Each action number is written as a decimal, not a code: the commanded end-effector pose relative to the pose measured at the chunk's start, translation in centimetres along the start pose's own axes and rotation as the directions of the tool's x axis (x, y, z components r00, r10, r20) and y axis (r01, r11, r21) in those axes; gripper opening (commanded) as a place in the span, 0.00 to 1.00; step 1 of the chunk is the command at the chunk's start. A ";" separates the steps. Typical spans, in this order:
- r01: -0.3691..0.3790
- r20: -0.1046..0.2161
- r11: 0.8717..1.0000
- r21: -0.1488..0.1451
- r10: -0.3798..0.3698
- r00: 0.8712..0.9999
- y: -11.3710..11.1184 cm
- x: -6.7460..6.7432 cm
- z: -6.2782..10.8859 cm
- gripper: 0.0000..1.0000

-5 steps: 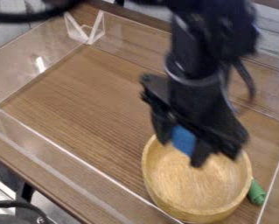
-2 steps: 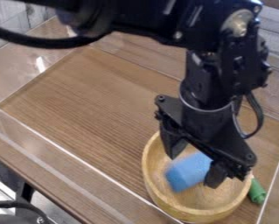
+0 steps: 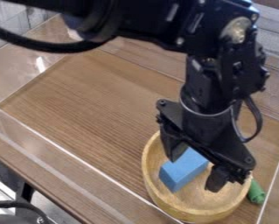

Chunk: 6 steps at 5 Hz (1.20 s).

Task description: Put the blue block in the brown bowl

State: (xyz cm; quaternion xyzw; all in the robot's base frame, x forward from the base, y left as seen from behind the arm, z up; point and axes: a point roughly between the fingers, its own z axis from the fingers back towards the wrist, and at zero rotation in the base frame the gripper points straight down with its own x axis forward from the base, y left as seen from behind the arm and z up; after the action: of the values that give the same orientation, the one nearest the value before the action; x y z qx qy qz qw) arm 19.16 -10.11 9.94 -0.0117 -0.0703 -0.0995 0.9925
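The brown bowl, round light wood with a thick rim, stands at the near right of the wooden table. The blue block lies inside it, slightly tilted, with its top face showing. My gripper points straight down into the bowl. Its black fingers stand on either side of the block, apart from it and open. The arm hides the far part of the bowl.
A tiny green object lies on the table just right of the bowl. Clear plastic walls ring the wooden tabletop, and the near wall runs close to the bowl's left side.
The gripper came down into the bowl with the blue block. The block now sits lower and flatter on the bowl's floor, and the fingers have spread off it.
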 end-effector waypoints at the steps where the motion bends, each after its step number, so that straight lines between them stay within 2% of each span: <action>1: -0.006 0.016 1.000 -0.007 0.006 1.000 0.2 0.4 0.1 1.00; 4: -0.001 -0.003 1.000 -0.012 0.001 1.000 0.5 0.4 -0.9 1.00; 6: -0.006 -0.004 1.000 -0.006 0.006 1.000 1.4 0.8 -0.1 1.00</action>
State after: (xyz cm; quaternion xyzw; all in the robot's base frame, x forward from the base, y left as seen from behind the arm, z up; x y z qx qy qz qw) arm 19.29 -8.64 8.61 -0.0058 -0.0402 -0.0989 0.9943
